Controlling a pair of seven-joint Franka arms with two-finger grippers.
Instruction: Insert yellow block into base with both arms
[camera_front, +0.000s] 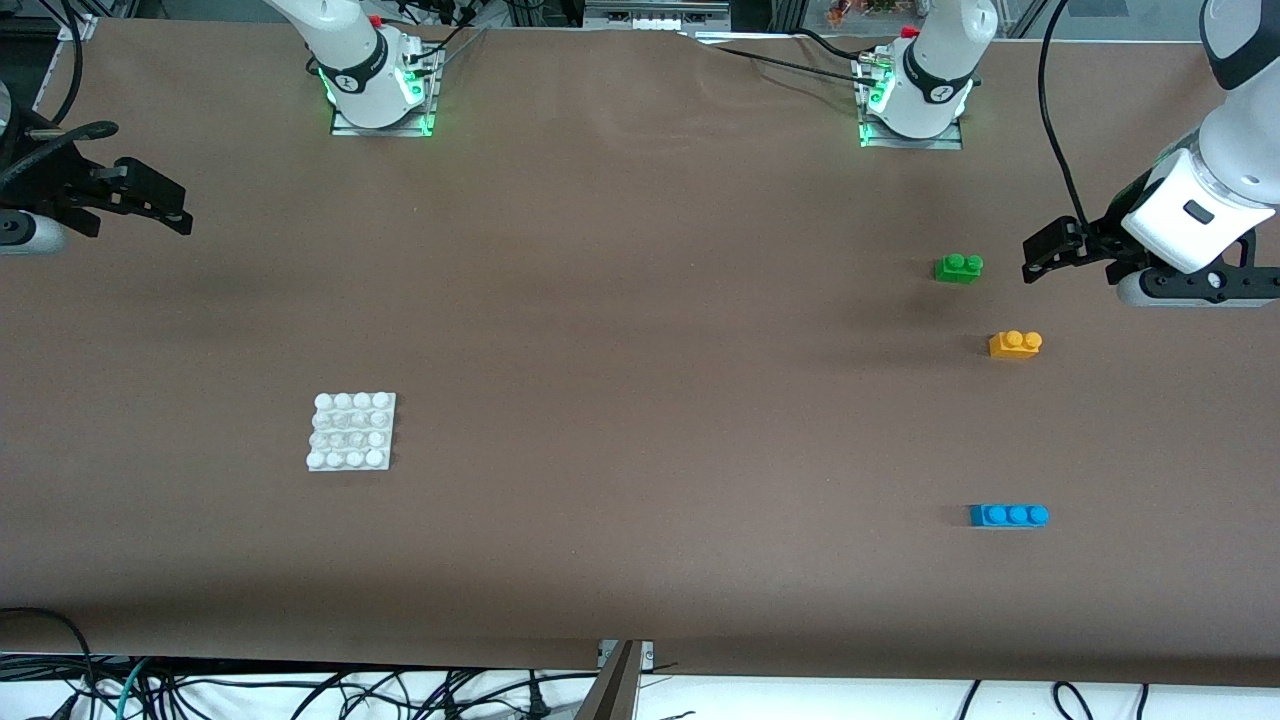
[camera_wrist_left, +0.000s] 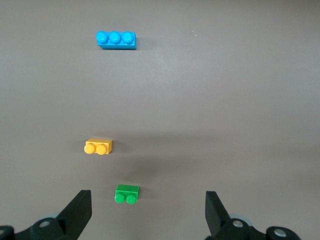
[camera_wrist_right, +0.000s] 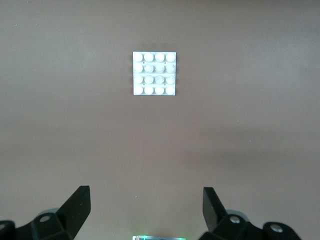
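The yellow block lies loose on the brown table toward the left arm's end, studs up. The white studded base lies flat toward the right arm's end, with nothing on it. My left gripper hangs open and empty above the table's end, well away from the green brick and apart from the yellow block. At the other end of the table my right gripper is open too, holds nothing, and stays well away from the base.
A green two-stud brick lies a little farther from the front camera than the yellow block. A blue three-stud brick lies nearer to the camera. Both arm bases stand at the table's back edge.
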